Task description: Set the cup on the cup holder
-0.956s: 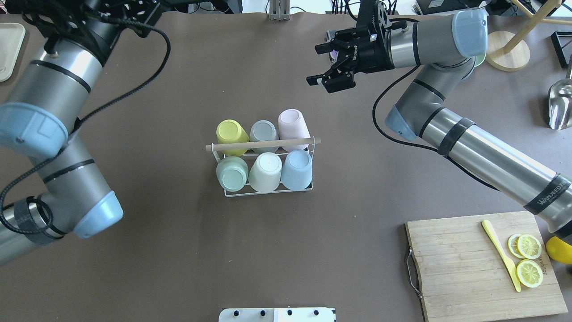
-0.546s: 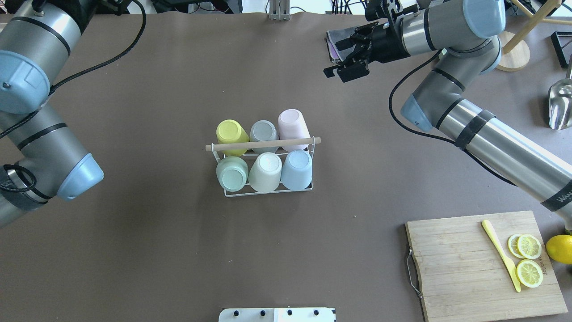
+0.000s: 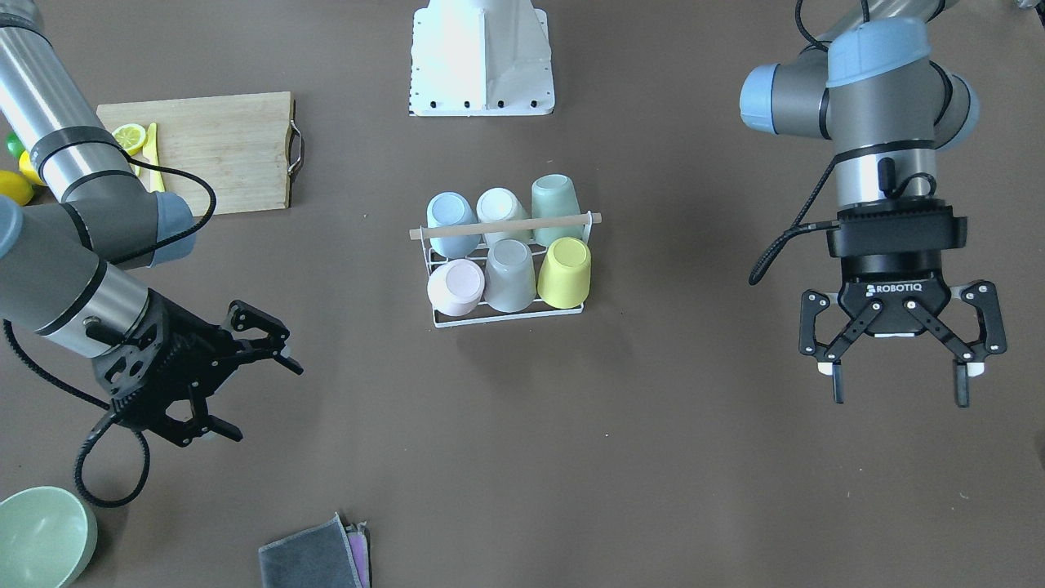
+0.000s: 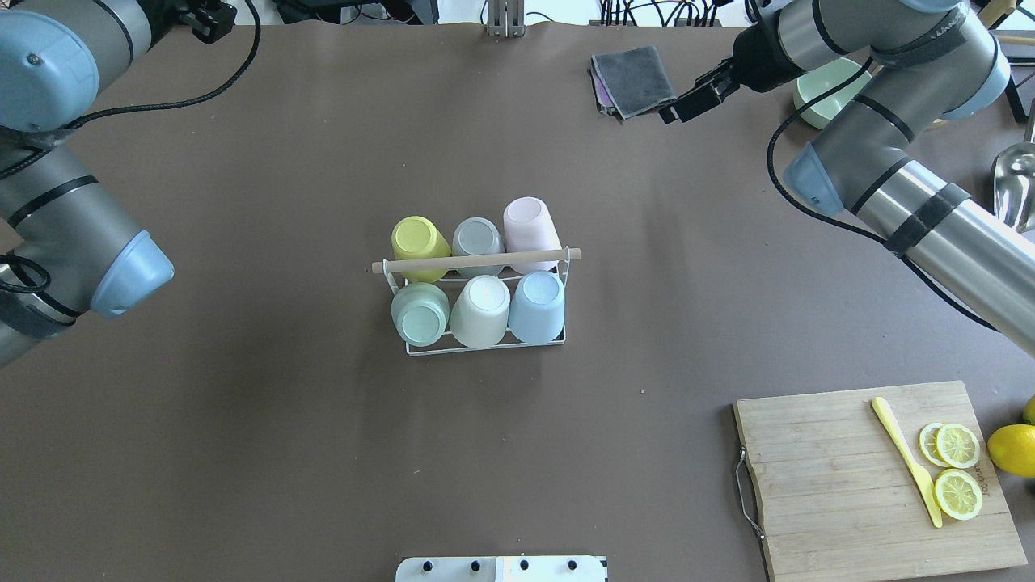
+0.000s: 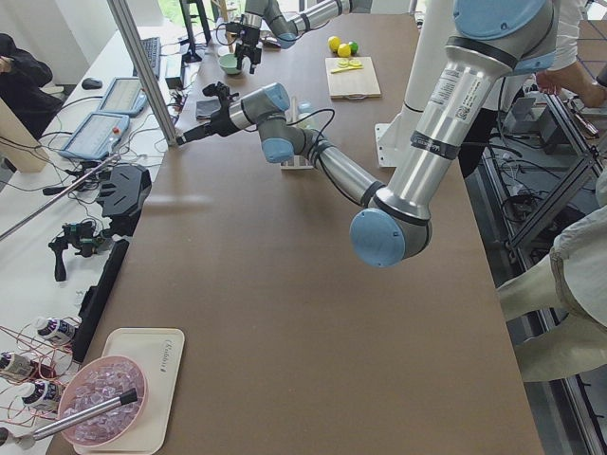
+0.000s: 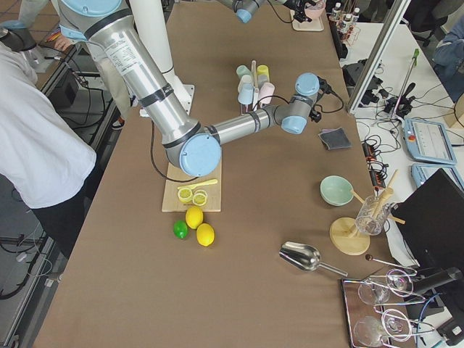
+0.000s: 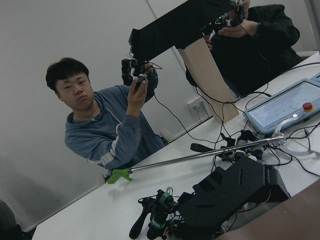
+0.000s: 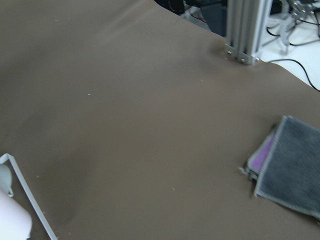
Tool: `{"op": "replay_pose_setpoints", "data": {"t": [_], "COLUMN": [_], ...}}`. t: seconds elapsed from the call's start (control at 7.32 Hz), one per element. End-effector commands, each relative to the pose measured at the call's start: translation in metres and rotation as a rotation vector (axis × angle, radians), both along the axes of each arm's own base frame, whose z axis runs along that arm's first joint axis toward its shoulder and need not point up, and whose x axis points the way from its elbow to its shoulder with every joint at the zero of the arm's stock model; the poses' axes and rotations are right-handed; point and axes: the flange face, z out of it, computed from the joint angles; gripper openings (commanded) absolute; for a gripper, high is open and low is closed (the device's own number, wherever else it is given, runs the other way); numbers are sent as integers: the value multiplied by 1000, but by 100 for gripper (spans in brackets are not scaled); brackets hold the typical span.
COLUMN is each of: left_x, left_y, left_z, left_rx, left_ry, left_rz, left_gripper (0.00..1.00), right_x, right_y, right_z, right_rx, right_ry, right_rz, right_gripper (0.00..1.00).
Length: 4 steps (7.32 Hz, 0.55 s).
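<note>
Locate cup holder [image 4: 485, 347] at centre of table [image 4: 242, 420], loaded with six inverted, tilted cups [image 4: 480, 311]. Note left gripper [image 3: 900, 392] and right gripper [image 3: 261, 400] both spread wide, holding nothing, well apart from the rack. Avoid low sweeps across centre: risk of clipping wooden rod handle [image 4: 477, 260], tipping the rack, dislodging cups.

We see a brown table [image 4: 323, 420]. On it rest the cup holder [image 4: 477, 260], a cutting board [image 4: 825, 477], folded cloths [image 4: 635, 77] and a green bowl [image 3: 41, 535].
</note>
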Motion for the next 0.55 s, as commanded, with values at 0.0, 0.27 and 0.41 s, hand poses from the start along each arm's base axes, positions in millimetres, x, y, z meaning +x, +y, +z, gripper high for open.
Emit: {"op": "replay_pose_setpoints", "data": {"t": [0.0,0.27,0.41], "left_x": [-23,-30,-46], "left_y": [-12,-6,-1], "left_z": [47,85,110], "left_rx": [-220,-386,-473], "left_ry": [-10,13,37], "left_rz": [123,226,260], "left_gripper": [98,98,98], "right_x": [16,32,53], "right_y": [-18,-24,-22], "right_z": [39,82,92], "right_rx": [-239,-386,-459], "right_ry": [166,308,335], "right_rz": [64,126,128], "right_gripper": [100,100,100]}}
